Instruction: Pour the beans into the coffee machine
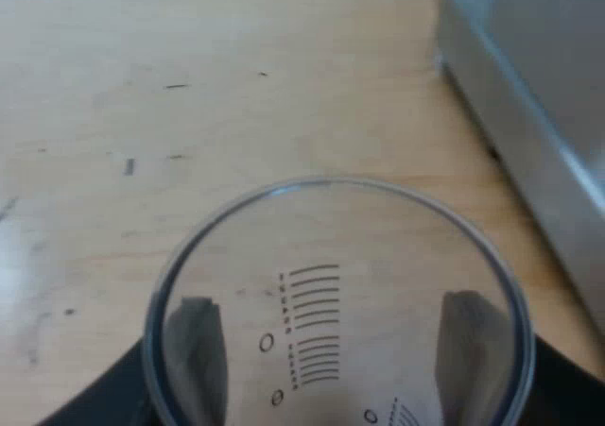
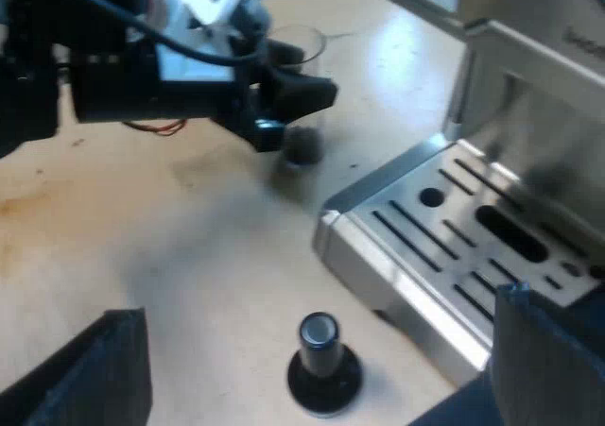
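Left hand (image 1: pixel 333 355) clamps the glass (image 1: pixel 340 284), fingers (image 1: pixel 194 350) at three and nine o'clock on its wall, close by the machine (image 1: pixel 539 114). Likely light, stiff, slick, breakable: hold mid-wall, firm but gentle. Right hand (image 2: pixel 319 355) gapes wide over the tamper (image 2: pixel 324 385).

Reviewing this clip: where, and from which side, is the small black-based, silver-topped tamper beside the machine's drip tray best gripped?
Take the narrow silver top of the black-based, silver-topped tamper, coming straight down from above. It stands upright on the wooden table, and its wide base sits flat and low. The open right claw hangs over it with a finger on either side.
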